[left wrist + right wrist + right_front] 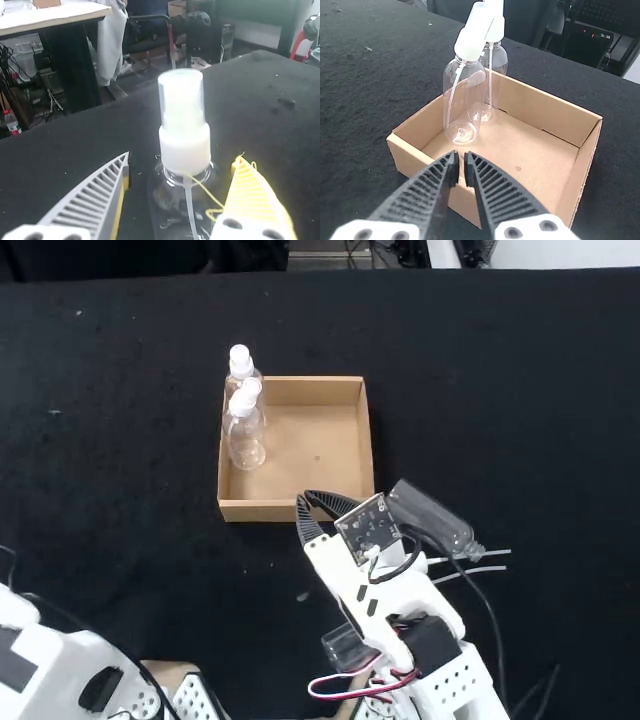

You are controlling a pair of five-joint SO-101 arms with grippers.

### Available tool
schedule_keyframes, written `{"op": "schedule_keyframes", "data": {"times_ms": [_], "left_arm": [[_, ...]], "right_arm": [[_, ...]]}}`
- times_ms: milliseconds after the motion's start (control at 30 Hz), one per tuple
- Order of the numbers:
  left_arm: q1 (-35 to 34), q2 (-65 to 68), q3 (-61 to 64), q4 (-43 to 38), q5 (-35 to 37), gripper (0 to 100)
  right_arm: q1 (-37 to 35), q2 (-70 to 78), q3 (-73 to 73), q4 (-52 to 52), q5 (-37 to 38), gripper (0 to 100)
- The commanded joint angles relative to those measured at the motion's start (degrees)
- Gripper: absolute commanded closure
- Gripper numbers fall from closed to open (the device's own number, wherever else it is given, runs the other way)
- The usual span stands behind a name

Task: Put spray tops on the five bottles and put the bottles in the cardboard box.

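Cardboard box (365, 430) sits open near the middle of the black counter (120, 540). From where I stand, two clear bottles are upright inside it, both against the wall on the left arm's side. The rear bottle (241, 365) occupies the far corner. The front bottle (246, 430) stands just beside it, about halfway along that wall; whether the two touch I cannot tell. Both carry white spray tops (470, 37). The right tool (460, 157), with black ribbed fingers, is clenched to a narrow slit with nothing in it. It hovers at the box's near wall, tips over the rim. A third bottle (430, 512) lies on its side on the counter just beside the right arm (400, 610), off the box's near corner on that arm's side. Its neck is open and points away from the box. Two thin white tubes (485, 555) lie on the cloth just past that neck; what they join to is hidden by the arm. The left arm (60, 670) sits at the near edge of the counter, well apart from the box. The left tool (182, 157) is part open around a fourth bottle (172, 205), with a grey finger (90, 205) on one side and a yellow finger (250, 200) on the other. This bottle stands upright between them and wears a white spray top (184, 142) under a clear cap (180, 95).
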Motion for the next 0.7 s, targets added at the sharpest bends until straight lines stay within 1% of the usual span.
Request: {"op": "schedule_keyframes", "data": {"times_ms": [0,100,167,467,667], "left_arm": [[0.13,0.79,-2.77,-6.77,0.7,76],[1.1,2.9,-2.24,-11.25,0.26,76],[1.71,4.75,-2.68,-12.22,0.26,76],[1.27,12.48,-7.6,-12.31,0.26,76],[1.27,13.19,-7.69,-12.4,0.26,77]], "right_arm": [[1.05,-6.46,-0.48,0.0,0.09,98.6],[1.05,-6.46,-0.48,0.0,0.09,98.6],[1.05,-6.46,-0.48,0.0,0.09,98.6],[1.05,-6.46,-0.48,0.09,0.09,98.6],[1.05,-6.46,-0.48,0.09,0.09,98.6]]}}
